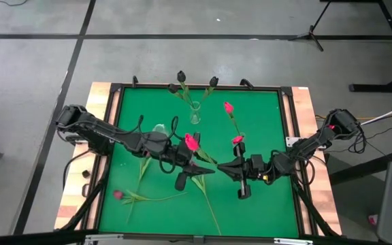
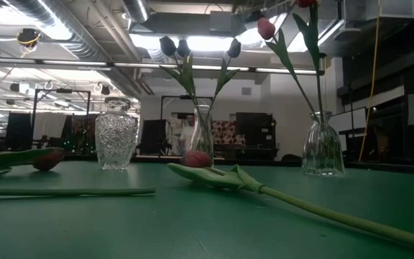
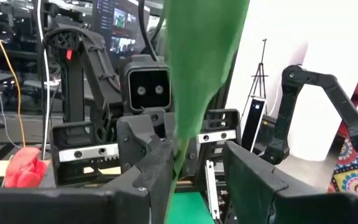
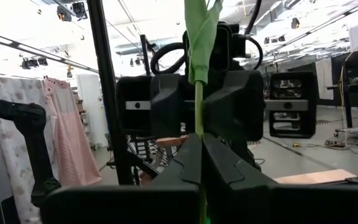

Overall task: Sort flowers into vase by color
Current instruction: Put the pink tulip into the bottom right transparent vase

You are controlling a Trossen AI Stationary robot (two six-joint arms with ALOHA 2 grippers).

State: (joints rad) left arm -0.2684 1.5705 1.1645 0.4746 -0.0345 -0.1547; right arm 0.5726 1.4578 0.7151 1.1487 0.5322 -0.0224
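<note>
A pink tulip (image 1: 192, 141) was held mid-table: its stem was pinched by the closed right gripper (image 1: 222, 165) and loosely straddled by the left gripper (image 1: 197, 167).

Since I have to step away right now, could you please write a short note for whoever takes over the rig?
Right gripper: jaws shut on a green tulip stem over mid-table.
Left gripper: jaws open around a leaf, seemingly of that same tulip, facing the right gripper.
Done: three dark tulips stand in the middle vase; two pink tulips stand in the right-hand vase.
The cut-glass vase is empty.
Left: place the held tulip; a magenta tulip lies loose on the left arm's side.
</note>
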